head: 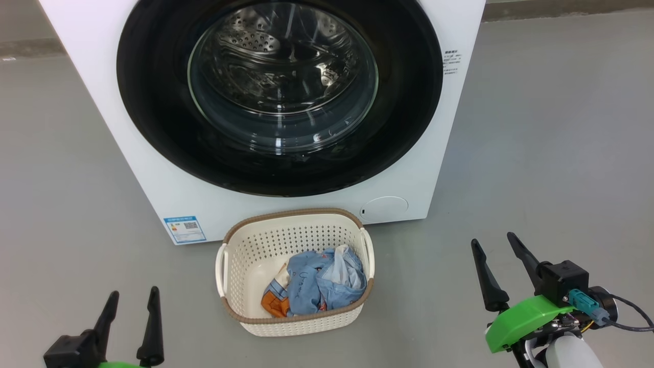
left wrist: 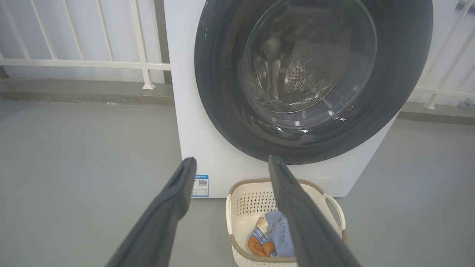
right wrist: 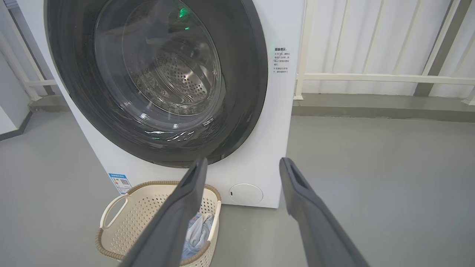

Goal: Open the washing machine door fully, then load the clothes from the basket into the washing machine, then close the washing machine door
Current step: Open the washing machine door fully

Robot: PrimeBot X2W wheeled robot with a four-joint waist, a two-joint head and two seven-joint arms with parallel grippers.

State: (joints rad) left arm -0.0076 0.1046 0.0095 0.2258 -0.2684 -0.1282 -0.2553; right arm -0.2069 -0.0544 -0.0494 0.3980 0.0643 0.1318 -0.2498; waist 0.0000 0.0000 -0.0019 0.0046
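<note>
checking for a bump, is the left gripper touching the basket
Apart. The head view shows bare floor between the left gripper and the basket.

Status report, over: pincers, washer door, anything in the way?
Left pincer open, right pincer open, both empty. Round black-rimmed glass door shut. Blue denim clothes in cream perforated basket, close under the door.

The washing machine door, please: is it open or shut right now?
Shut. The washing machine door lies flush against the washing machine front, its black rim covering the opening in all views.

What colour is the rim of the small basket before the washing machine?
Brown, with a woven look; the head view shows the basket rim best.
</note>
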